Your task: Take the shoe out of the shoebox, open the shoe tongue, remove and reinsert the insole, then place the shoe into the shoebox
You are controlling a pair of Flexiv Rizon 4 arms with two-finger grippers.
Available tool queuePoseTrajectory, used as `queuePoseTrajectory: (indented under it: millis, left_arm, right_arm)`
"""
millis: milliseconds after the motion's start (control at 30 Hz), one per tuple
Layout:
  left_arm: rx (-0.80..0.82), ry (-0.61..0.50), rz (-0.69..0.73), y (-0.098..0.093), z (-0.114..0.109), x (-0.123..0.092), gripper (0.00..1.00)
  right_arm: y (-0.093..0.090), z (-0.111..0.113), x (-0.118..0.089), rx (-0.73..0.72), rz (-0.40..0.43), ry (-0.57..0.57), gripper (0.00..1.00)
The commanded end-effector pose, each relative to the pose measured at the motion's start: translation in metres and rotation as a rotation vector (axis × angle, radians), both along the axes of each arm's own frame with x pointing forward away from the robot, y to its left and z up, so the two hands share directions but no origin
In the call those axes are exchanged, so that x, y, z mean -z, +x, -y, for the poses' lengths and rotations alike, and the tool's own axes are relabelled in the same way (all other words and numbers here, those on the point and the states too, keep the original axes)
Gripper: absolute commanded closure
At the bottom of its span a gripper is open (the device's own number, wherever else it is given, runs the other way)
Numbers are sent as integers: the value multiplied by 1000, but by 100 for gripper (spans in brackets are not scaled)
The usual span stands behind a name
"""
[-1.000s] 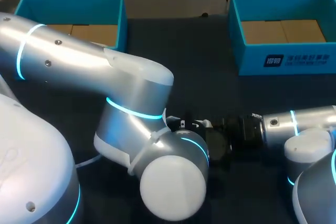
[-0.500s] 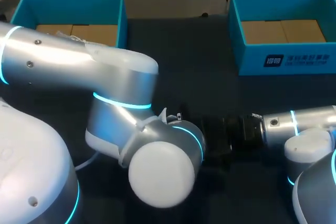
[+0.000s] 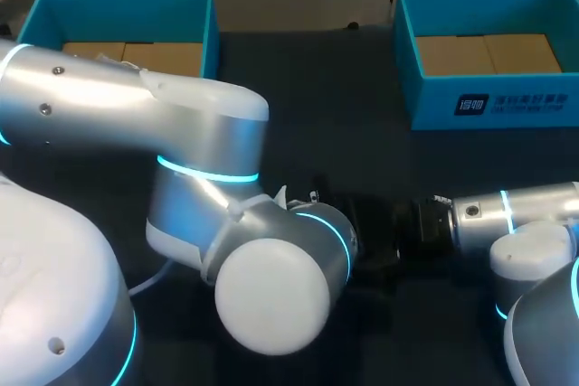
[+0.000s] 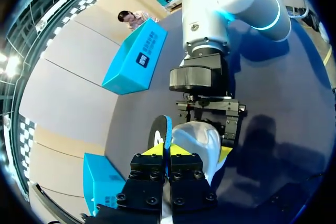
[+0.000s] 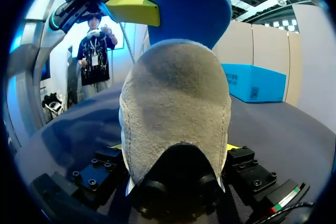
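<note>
In the right wrist view a grey suede shoe stands heel-first between the fingers of my right gripper, which is shut on its sides. A blue insole sticks up out of the shoe. My left gripper is shut on the insole's thin edge, just above the pale shoe. Seen from the left wrist, my right gripper clamps the shoe from the far side. In the head view my left arm hides the shoe, the insole and its own gripper; the right gripper is a dark shape beside it.
A teal shoebox stands at the back left of the dark table, and a second teal shoebox at the back right. Both show cardboard inside. Bare tabletop lies between them.
My left arm has swung leftward and slightly toward the back of the table. The right arm and its grip on the shoe have stayed where they were.
</note>
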State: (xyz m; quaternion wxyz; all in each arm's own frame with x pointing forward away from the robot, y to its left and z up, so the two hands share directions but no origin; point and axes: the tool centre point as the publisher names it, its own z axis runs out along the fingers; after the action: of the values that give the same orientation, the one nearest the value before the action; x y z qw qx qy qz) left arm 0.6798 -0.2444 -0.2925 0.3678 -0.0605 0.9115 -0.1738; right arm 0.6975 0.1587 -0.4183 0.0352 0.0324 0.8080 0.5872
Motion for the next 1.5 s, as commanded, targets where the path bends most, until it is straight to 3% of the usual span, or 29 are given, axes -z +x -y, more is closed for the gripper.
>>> queuePoseTrajectory:
  millis: [33,400,467,533,700,967,1500]
  left_arm:
    - [-15,-4,1,-1,6,-2,100]
    - [-24,-10,-4,1,21,1,100]
    - [-24,-10,-2,1,24,1,94]
    - [-26,-10,-3,2,26,1,76]
    - [-27,-20,-6,-1,24,-1,55]
    - [9,-6,-4,-12,3,-1,54]
    - [19,7,-22,-13,-23,-4,57]
  right_arm:
    - [0,-2,-1,1,0,-5,100]
    - [0,-2,-1,1,0,-5,100]
    - [0,-2,-1,1,0,-5,100]
    - [0,-2,-1,1,0,-5,100]
    - [0,-2,-1,1,0,-5,100]
    - [0,-2,-1,1,0,-5,100]
    - [0,-2,-1,1,0,-5,100]
